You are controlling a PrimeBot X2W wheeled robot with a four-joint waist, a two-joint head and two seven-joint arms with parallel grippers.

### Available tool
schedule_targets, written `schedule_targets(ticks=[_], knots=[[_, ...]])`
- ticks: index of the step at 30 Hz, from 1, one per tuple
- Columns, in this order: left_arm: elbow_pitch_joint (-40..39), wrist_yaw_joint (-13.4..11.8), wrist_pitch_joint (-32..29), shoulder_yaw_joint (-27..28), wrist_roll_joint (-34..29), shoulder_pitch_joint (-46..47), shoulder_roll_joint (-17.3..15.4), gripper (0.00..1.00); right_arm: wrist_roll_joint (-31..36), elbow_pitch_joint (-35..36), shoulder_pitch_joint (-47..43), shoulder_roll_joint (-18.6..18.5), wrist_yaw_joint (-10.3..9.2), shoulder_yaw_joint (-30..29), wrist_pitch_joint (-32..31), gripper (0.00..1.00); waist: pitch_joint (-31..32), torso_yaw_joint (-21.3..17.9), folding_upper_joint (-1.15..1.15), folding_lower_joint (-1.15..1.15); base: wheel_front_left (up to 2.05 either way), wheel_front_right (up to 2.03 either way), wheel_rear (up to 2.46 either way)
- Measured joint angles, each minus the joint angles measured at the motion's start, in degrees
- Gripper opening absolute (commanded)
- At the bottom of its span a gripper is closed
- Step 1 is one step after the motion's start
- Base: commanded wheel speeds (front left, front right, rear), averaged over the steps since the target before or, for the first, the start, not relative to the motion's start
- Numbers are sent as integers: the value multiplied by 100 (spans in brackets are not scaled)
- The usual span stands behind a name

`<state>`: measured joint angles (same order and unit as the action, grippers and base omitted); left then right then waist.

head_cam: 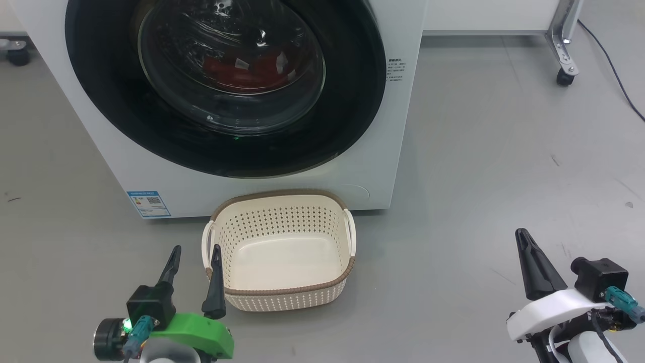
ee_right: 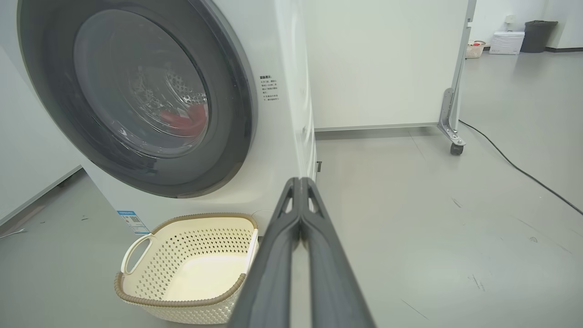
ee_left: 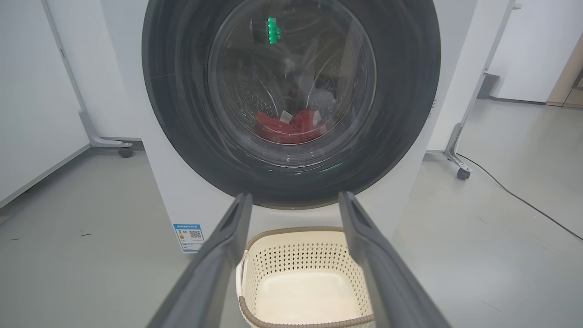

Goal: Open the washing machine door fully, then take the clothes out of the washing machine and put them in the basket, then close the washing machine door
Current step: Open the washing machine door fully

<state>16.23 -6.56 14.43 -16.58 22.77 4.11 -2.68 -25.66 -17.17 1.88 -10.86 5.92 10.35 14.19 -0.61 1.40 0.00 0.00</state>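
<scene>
1. The left end effector [head_cam: 196, 248] has two long, slim black fingers [head_cam: 215, 282] that taper to points.
2. These fingers are mounted on a bright green housing [head_cam: 201, 337] with smooth, rounded edges.
3. A black boxy module [head_cam: 150, 302] sits on the green part. Below it are a teal connector [head_cam: 139, 328], a small green light [head_cam: 127, 325] and a black round cap [head_cam: 107, 339].
4. The right end effector [head_cam: 522, 236] has the same dark tapered shape, set on a glossy white housing [head_cam: 552, 307].
5. Beside it are a second black box [head_cam: 602, 277], a teal plug [head_cam: 622, 301] and a thin black cable [head_cam: 598, 322].
6. Seen close in the right wrist view, the matte dark grey fingers have narrow cut-outs [ee_right: 286, 202] near the tips.
</scene>
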Motion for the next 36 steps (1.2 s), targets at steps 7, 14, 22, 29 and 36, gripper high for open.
schedule_targets(ticks=[7, 14, 22, 29, 36], knots=[[-14, -21, 0, -67, 0, 120, 3, 100, -135, 11, 1, -9, 8, -147, 0, 0, -82, 100, 0, 0, 0, 0, 0], [-99, -22, 0, -160, 0, 181, 3, 100, -669, 18, 18, 54, 54, -338, 0, 0, -238, 225, 0, 0, 0, 0, 0], [-318, -23, 1, -224, 45, 275, 5, 100, -1460, 225, 386, 32, 107, -466, -152, 0, -569, 416, 0, 0, 0, 0, 0], [-568, -25, 1, -219, 27, 453, 9, 100, -2751, 524, 864, 64, 107, -646, -672, 0, -957, 591, 0, 0, 0, 0, 0], [-812, -25, 1, -214, 16, 662, 14, 100, -4179, 899, 1560, -13, 107, -1000, -1321, 0, -1418, 780, 0, 0, 0, 0, 0]])
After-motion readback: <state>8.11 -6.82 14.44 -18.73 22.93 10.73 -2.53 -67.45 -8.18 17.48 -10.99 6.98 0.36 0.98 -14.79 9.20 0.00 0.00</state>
